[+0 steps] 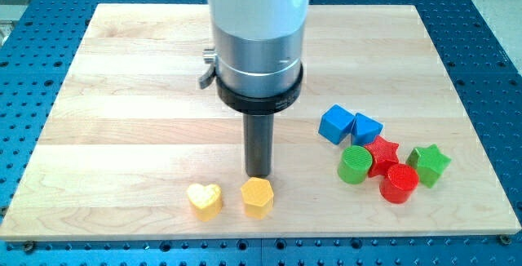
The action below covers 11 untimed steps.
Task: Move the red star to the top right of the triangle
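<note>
The red star lies at the view's right in a cluster of blocks. It touches the blue triangle above it, the green cylinder on its left and the red cylinder below it. A blue cube sits left of the triangle and a green star right of the red star. My tip stands well to the left of the cluster, just above the yellow hexagon.
A yellow heart lies left of the hexagon near the wooden board's bottom edge. The arm's wide grey body hangs over the board's top middle. A blue perforated table surrounds the board.
</note>
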Tool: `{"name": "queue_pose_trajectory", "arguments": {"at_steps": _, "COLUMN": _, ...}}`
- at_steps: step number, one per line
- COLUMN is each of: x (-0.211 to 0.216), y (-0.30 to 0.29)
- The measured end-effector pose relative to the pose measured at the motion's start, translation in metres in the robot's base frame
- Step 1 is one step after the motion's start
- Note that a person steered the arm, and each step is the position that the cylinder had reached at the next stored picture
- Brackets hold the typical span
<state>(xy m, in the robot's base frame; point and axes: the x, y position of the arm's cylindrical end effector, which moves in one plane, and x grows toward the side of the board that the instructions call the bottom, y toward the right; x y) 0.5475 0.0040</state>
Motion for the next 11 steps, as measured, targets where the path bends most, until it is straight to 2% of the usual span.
{"name": "queue_pose_trajectory", "arguments": {"at_steps": 1, "x": 0.017, "y": 0.021}}
{"name": "queue_pose_trajectory", "arguments": {"at_steps": 3, "x": 0.03, "y": 0.106}}
{"name": "queue_pose_trajectory", "arguments": {"at_steps": 5, "x": -0.004, "y": 0.191}}
{"name": "queue_pose_trajectory", "arguments": {"at_steps": 6, "x": -0.046, "y": 0.211}}
{"name": "queue_pose_trajectory", "arguments": {"at_steps": 7, "x": -0.059, "y": 0.211}}
{"name": "queue_pose_trajectory", "arguments": {"at_steps": 8, "x": -0.026, "y": 0.204}}
{"name": "queue_pose_trajectory", "arguments": {"at_steps": 9, "x": -0.032, "y": 0.198}}
{"name": "queue_pose_trajectory", "arguments": {"at_steps": 10, "x": -0.09, "y": 0.198}}
{"name": "queue_pose_trajectory", "arguments": {"at_steps": 11, "x": -0.102, "y": 0.198}}
